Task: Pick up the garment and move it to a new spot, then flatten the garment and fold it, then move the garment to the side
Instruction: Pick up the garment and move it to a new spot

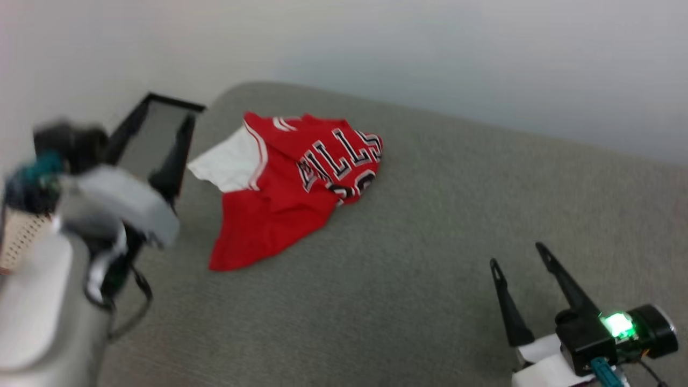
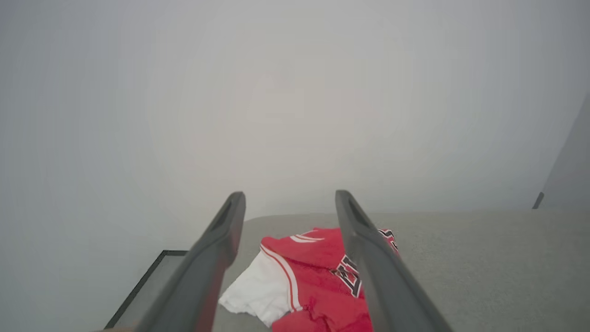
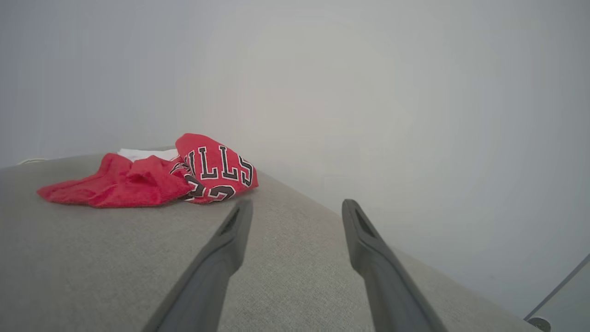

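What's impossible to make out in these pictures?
- Shirt lettering, head view: folds swallow the first letters and most of the number.
- Same lettering, left wrist view: a finger of the left gripper crosses it.
- Left arm, head view: blurred.
- Dark-framed panel, head view: partly behind that arm; unidentifiable.

That jersey [image 1: 279,215] is wrinkly matt cloth; the counter [image 1: 430,258] under it is coarse grey woven fabric, also matt. The right gripper [image 1: 516,253] jaws look like smooth dark plastic.

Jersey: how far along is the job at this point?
Nothing looks done: the jersey lies crumpled on the gray cushion. In hand: the left gripper, open, points toward it without touching; the right gripper is open, apart. Left: pick up, move, flatten, fold, set aside.
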Tool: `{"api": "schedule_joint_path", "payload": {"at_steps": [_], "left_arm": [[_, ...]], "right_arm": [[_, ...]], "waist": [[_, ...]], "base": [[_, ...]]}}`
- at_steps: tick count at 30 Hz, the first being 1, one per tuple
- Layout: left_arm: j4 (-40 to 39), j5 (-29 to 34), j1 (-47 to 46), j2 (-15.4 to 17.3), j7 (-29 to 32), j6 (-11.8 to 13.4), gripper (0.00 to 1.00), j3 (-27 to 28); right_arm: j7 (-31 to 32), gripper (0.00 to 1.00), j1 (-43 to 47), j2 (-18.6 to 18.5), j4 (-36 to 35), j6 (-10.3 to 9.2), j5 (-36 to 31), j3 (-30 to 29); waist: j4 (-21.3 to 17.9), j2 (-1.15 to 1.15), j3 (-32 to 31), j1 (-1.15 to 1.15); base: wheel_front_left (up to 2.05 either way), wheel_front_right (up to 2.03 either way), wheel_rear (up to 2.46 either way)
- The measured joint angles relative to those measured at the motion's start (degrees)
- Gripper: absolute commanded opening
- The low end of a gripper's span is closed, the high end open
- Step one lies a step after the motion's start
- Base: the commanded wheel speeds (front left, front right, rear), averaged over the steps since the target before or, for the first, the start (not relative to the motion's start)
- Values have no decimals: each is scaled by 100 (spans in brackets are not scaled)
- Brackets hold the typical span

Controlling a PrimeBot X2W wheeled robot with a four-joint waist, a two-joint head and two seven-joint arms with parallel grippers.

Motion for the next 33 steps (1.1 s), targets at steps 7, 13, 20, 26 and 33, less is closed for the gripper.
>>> {"api": "schedule_joint_path", "payload": {"at_steps": [7,13,20,26,33], "left_arm": [[750,-1062,-1695,680,1338,-4,100,-912],[1612,-1786,-2657,764,2363,-9,100,-1501],[2716,-2027,-3333,856,3392,-11,100,-2003],[3580,-2173,-3698,764,4036,64,100,-2103],[3955,-2299,-4063,708,4722,86,100,-2182]], "right_arm": [[0,100,-275,-67,-193,0,-176,-160],[44,100,-424,-182,-397,0,-216,-196],[204,100,-576,-304,-713,0,-232,-203],[321,100,-633,-357,-983,0,-233,-197],[495,100,-631,-392,-1344,0,-234,-186]], "waist": [[-352,0,866,0],[-618,0,1542,0],[-865,0,2270,0],[-1037,0,2793,0],[-1170,0,3225,0]], "base": [[0,0,0],[0,0,0],[0,0,0],[0,0,0],[0,0,0]]}}
